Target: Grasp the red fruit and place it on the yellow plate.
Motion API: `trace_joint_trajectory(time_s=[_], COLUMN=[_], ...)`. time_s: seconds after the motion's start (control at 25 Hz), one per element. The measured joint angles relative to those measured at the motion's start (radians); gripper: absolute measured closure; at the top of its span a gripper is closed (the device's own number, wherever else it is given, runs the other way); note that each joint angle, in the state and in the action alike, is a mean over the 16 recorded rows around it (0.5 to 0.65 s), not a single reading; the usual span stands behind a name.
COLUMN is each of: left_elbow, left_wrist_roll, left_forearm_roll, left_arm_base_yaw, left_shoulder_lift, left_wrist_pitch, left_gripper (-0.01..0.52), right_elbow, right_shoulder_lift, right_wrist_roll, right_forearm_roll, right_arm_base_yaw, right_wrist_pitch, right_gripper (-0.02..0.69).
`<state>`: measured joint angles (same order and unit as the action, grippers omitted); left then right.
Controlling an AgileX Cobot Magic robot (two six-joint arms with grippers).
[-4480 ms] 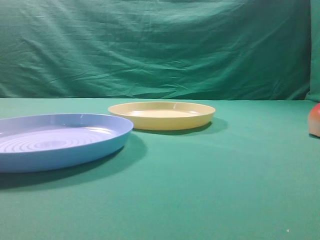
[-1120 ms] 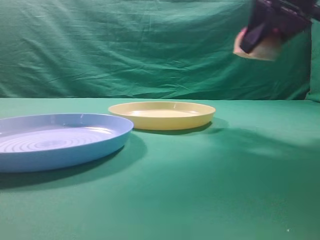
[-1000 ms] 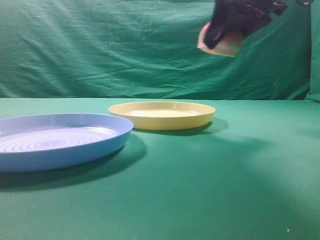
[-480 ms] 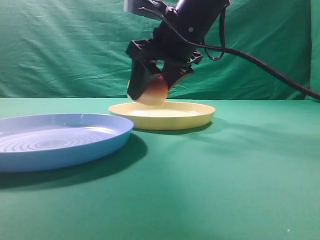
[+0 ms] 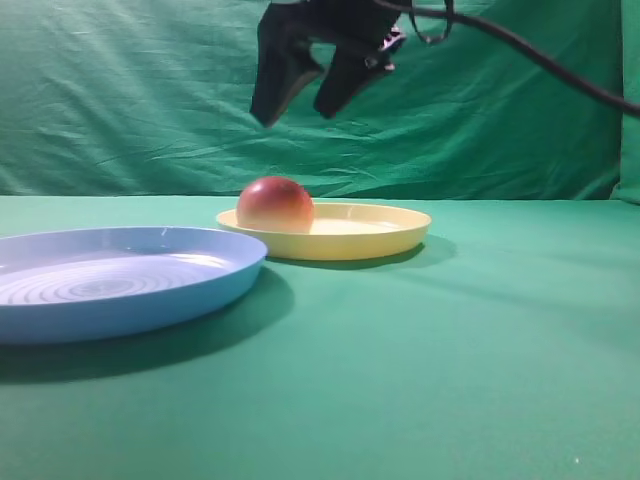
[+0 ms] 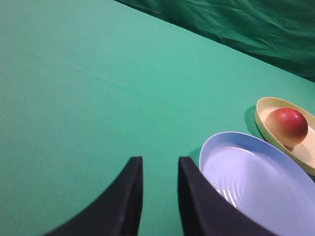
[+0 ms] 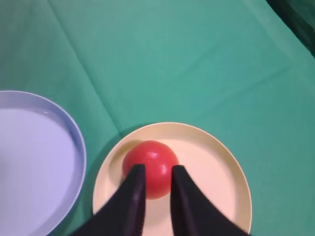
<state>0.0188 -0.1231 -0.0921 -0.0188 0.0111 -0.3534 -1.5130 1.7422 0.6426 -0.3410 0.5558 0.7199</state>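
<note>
The red fruit rests on the left part of the yellow plate, free of any grip. My right gripper hangs well above it, open, with nothing between its black fingers. In the right wrist view the red fruit shows below the gap of my right gripper, on the yellow plate. My left gripper is open over bare green cloth, far from the red fruit and the yellow plate.
A larger light-blue plate with concentric rings lies left of and nearer than the yellow one, its rim just right of my left gripper. A green cloth backdrop hangs behind the table. The right arm's cable runs off to the upper right.
The right gripper carried the fruit leftward and down to the yellow plate, let it go, and has risen clear of it. The fruit now lies on the plate.
</note>
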Motion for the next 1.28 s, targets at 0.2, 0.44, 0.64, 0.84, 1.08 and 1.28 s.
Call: trace_joint_trajectory(time_s=[0.2,0.44,0.64,0.84,1.08,1.28], left_elbow=[0.000,0.000,0.000,0.000,0.000,0.000], left_wrist_roll=[0.000,0.000,0.000,0.000,0.000,0.000], left_forearm_roll=[0.000,0.000,0.000,0.000,0.000,0.000], left_arm_base_yaw=[0.000,0.000,0.000,0.000,0.000,0.000], left_shoulder_lift=[0.000,0.000,0.000,0.000,0.000,0.000], left_wrist_pitch=[0.000,0.000,0.000,0.000,0.000,0.000], left_gripper=[0.357,0.357,0.357,0.357,0.357,0.357], right_elbow=[0.027,0.149,0.329,0.537,0.741,0.850], right_shoulder_lift=[-0.126,-0.290,-0.470,-0.693,-0.960,-1.125], right_wrist_roll=[-0.092,-0.205,-0.248,-0.255,-0.277,-0.381], right_forearm_roll=[0.017,0.022,0.014,0.000,0.010,0.099], right_arm_base_yaw=[0.000,0.000,0.000,0.000,0.000,0.000], right_wrist_pitch=[0.090,0.114,0.077,0.020,-0.028,-0.046], right_gripper=[0.639,0.665,0.665,0.665,0.665,0.665])
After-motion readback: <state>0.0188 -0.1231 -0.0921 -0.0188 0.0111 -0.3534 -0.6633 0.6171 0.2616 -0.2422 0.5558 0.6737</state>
